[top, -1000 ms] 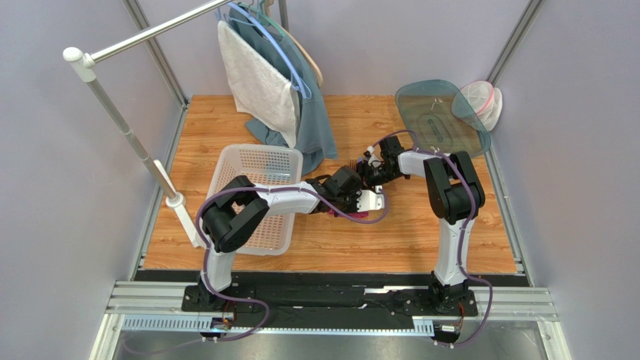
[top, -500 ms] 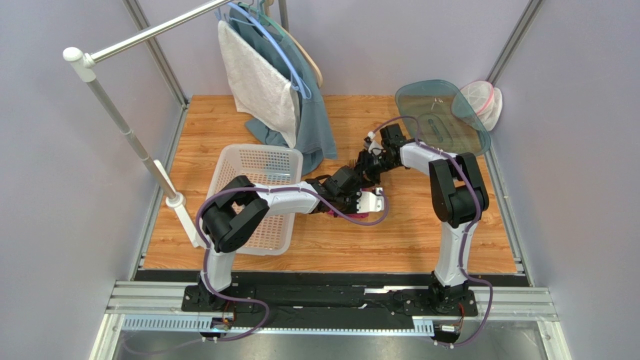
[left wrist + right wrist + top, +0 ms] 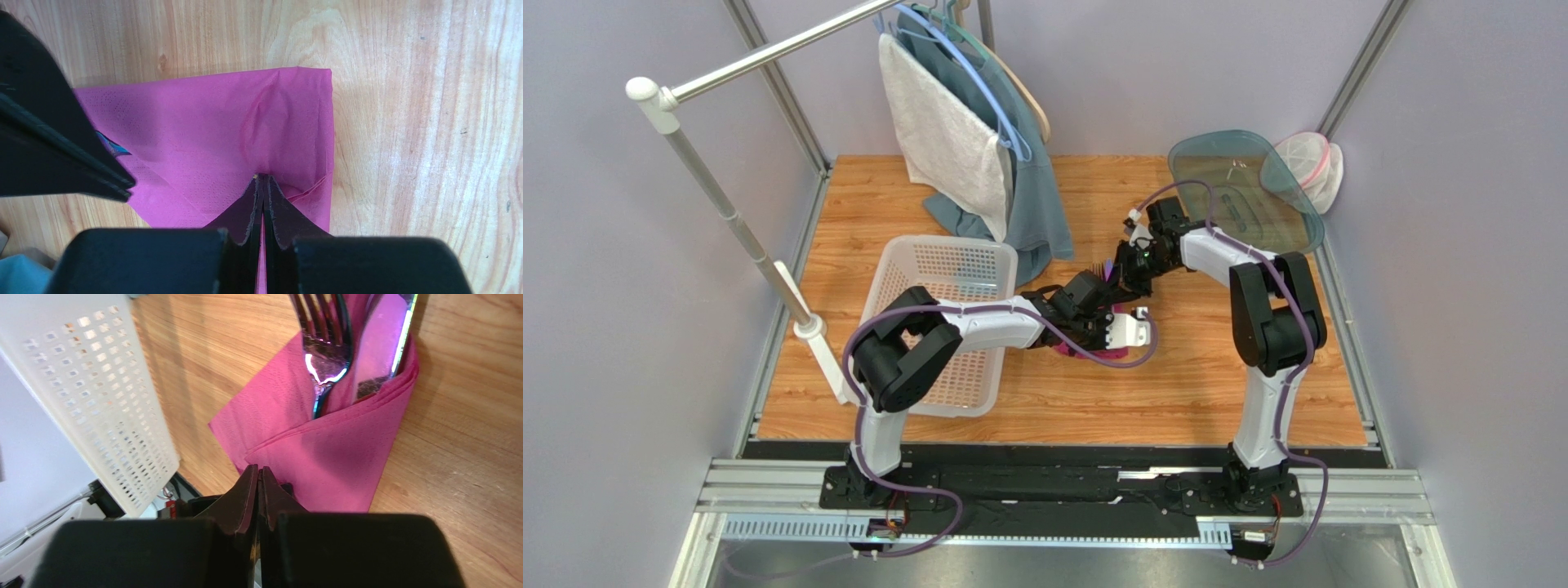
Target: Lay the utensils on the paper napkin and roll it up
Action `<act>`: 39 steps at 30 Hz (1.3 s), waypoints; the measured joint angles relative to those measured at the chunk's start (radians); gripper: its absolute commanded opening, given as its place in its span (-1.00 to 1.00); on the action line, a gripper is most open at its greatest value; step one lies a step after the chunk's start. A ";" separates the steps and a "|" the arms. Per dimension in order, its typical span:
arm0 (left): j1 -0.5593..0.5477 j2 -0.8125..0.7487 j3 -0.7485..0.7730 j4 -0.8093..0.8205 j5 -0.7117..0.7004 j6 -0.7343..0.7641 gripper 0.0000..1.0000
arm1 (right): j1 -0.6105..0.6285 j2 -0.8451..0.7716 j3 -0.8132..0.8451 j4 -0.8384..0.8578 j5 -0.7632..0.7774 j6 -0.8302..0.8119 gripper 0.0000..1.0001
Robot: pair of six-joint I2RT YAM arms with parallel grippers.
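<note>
The magenta paper napkin (image 3: 202, 135) lies on the wooden table, folded over the utensils. A shiny purple fork (image 3: 325, 349) and a second slim utensil (image 3: 393, 349) stick out of the fold's far end. My left gripper (image 3: 263, 177) is shut on the napkin (image 3: 331, 459), which puckers at its tips, with pink paper showing between its fingers. My right gripper (image 3: 258, 470) is shut at the napkin's opposite edge, just above the folded flap. In the top view both grippers meet over the napkin (image 3: 1100, 353) at mid-table.
A white perforated basket (image 3: 940, 319) stands just left of the napkin, close to the left arm. A rack at the back holds a grey-white towel (image 3: 946, 135) and a teal cloth (image 3: 1038, 196). A teal lid (image 3: 1241, 190) leans at the back right.
My right gripper has gone from half open to shut at the napkin's edge, and its forearm has swung farther back. The left gripper stayed shut in place.
</note>
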 measured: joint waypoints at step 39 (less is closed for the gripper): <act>0.138 -0.023 0.166 -0.089 0.245 -0.843 -0.40 | -0.127 -0.017 -0.176 0.008 0.055 -0.050 -1.00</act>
